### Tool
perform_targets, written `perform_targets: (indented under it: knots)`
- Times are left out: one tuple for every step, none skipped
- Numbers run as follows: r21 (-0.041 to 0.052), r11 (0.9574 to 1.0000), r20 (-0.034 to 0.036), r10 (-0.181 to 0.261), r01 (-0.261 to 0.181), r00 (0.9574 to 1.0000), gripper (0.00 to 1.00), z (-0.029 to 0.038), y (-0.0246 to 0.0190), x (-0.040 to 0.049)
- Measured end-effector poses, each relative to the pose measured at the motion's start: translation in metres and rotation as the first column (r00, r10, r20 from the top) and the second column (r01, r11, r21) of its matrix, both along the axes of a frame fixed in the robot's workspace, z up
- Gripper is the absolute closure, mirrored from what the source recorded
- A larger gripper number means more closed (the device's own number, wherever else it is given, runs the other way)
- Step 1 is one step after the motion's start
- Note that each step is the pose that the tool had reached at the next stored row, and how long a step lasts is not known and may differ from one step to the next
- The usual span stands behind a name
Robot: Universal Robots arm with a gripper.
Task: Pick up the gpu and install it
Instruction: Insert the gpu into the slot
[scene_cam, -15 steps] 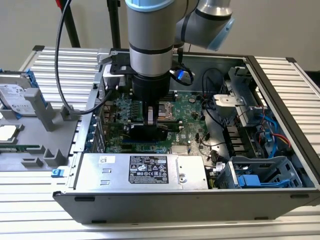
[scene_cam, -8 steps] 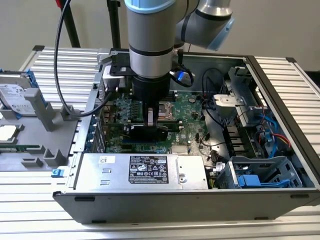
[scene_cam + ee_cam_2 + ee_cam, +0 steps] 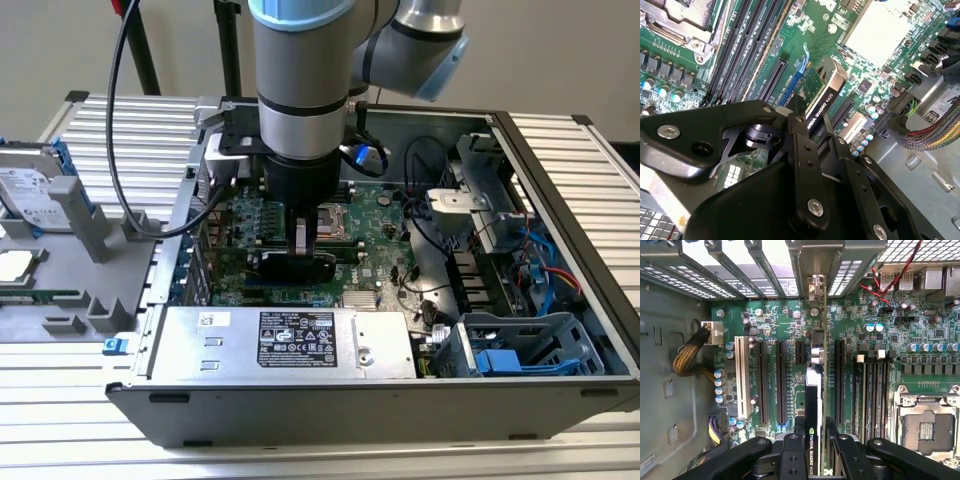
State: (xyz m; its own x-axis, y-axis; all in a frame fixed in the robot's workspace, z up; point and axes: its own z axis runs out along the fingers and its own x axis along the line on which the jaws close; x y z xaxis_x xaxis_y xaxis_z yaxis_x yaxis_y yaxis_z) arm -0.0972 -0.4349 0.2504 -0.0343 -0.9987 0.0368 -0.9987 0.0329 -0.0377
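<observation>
The gpu (image 3: 813,405) is a thin card seen edge-on in both wrist views — black along its upper edge with pale lettering, a strip of green board beside it, and a silver metal bracket at the end toward the case's slotted rear wall. It stands upright on the motherboard (image 3: 865,347), in line with the long black expansion slots (image 3: 781,382) and between two of them. The pincer (image 3: 815,437) is clenched on the card's top edge, its black fingers (image 3: 792,450) pressing on either face (the second wrist view shows the same grip (image 3: 812,132)). In the exterior view the arm (image 3: 300,80) reaches straight down into the open computer case (image 3: 560,200), which lies on the desk (image 3: 90,360).
</observation>
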Motion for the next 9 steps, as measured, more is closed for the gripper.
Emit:
perform_targets:
  knots:
    - [0.0002, 1.0, 0.0, 0.0, 0.0, 1.0, 1.0, 0.0, 0.0, 0.0]
    - [0.0002, 1.0, -0.0001, 0.0, 0.0, 1.0, 1.0, 0.0, 0.0, 0.0]
    - [0.0002, 1.0, -0.0001, 0.0, 0.0, 1.0, 1.0, -0.0003, 0.0, 0.0]
    - [-0.0001, 1.0, -0.0002, 0.0, 0.0, 1.0, 1.0, -0.001, -0.0001, 0.0]
    - [-0.0006, 1.0, -0.0004, 0.0, 0.0, 1.0, 1.0, -0.0021, -0.0001, 0.0001]
    - [0.0001, 1.0, -0.0003, 0.0, 0.0, 1.0, 1.0, -0.0041, -0.0001, 0.0001]
    - [-0.0001, 1.0, -0.0003, 0.0, 0.0, 1.0, 1.0, -0.0057, -0.0001, 0.0001]
    - [-0.0009, 1.0, -0.0006, 0.0, 0.0, 1.0, 1.0, -0.0071, -0.0002, 0.0001]
    - [-0.0012, 1.0, -0.0008, 0.0, 0.0, 1.0, 1.0, -0.0086, -0.0002, 0.0]
